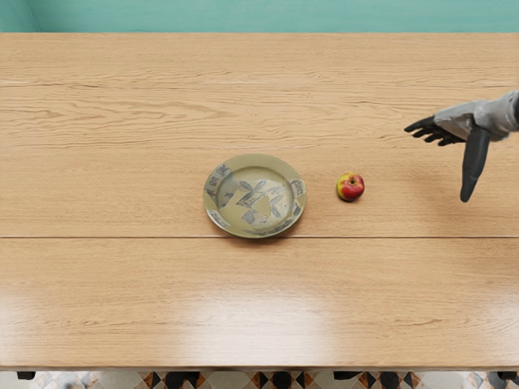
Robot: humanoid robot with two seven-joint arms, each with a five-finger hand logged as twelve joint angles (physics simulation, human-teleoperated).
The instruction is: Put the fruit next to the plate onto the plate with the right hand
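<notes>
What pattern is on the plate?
In the head view, the plate is olive-beige with grey-blue leaf-like markings.

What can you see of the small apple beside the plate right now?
The small red and yellow-green apple is round, smooth-skinned and whole, mostly red with a yellowish patch towards its left. It rests on the light wooden table, just right of the round blue-patterned plate, with bare wood between them. Nothing grips it: the grey right hand hovers open farther right, clear of it.
</notes>
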